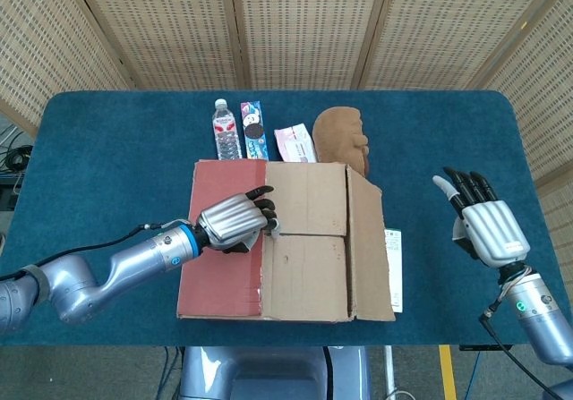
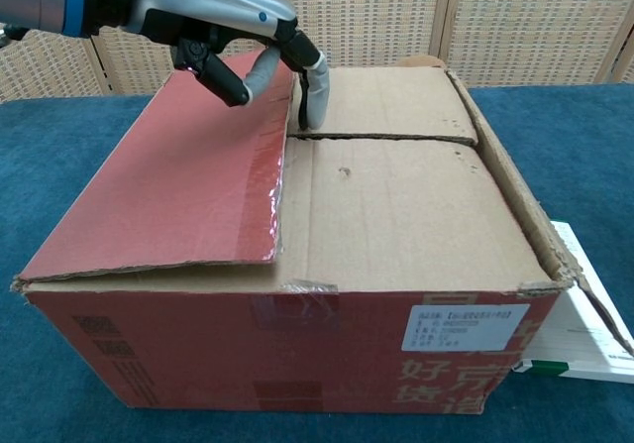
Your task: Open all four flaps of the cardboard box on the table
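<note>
Our left hand (image 1: 235,222) curled its fingertips (image 2: 313,98) down at the inner edge of the red flap (image 2: 178,170), holding nothing. Our right hand (image 1: 483,224) hovered off to the side, fingers spread. The cardboard box (image 1: 304,239) sat mid-table (image 1: 107,149), right flap open, the other flaps closed.
</note>
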Robot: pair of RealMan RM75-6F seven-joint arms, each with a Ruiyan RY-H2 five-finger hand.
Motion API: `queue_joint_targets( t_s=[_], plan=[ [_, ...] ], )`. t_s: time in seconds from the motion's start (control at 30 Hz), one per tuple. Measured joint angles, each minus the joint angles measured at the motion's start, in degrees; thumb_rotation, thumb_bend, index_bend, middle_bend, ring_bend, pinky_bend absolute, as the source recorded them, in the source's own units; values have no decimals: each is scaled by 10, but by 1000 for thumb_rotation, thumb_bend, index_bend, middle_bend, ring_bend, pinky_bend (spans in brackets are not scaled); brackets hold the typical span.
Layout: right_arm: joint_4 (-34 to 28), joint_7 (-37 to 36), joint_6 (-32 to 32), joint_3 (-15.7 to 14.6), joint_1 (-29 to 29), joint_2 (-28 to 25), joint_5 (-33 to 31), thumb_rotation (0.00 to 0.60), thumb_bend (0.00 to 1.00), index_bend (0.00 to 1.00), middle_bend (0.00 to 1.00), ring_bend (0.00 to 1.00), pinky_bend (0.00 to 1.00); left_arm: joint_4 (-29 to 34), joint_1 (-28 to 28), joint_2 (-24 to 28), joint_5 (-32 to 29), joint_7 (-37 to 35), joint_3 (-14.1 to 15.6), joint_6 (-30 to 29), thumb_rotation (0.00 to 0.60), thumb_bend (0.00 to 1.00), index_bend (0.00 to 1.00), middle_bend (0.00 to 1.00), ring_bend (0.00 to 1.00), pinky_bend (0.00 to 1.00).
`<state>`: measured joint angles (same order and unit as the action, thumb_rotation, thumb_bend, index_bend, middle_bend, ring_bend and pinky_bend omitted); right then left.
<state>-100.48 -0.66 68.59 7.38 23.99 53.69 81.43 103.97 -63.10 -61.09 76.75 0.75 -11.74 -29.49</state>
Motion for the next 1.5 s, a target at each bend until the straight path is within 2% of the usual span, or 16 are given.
queue_joint_targets(
  t_s=[0.43,0.83,1.5],
  plan=[
    [1,1,-2,6,0,3,-3,600,1000,22,0,0,0,23,9,42,6,-14,3,-16,513,1000,380,429,247,0],
    [-3,3,2,8,-3,0,-1,600,1000,22,0,0,0,62,30,106,33,-33,-2,-47,512,1000,379,445,260,0],
    [-11,13,-6,8,-3,-6,0,600,1000,22,0,0,0,140,120,266,122,-78,7,-131,513,1000,379,456,269,0]
  ],
)
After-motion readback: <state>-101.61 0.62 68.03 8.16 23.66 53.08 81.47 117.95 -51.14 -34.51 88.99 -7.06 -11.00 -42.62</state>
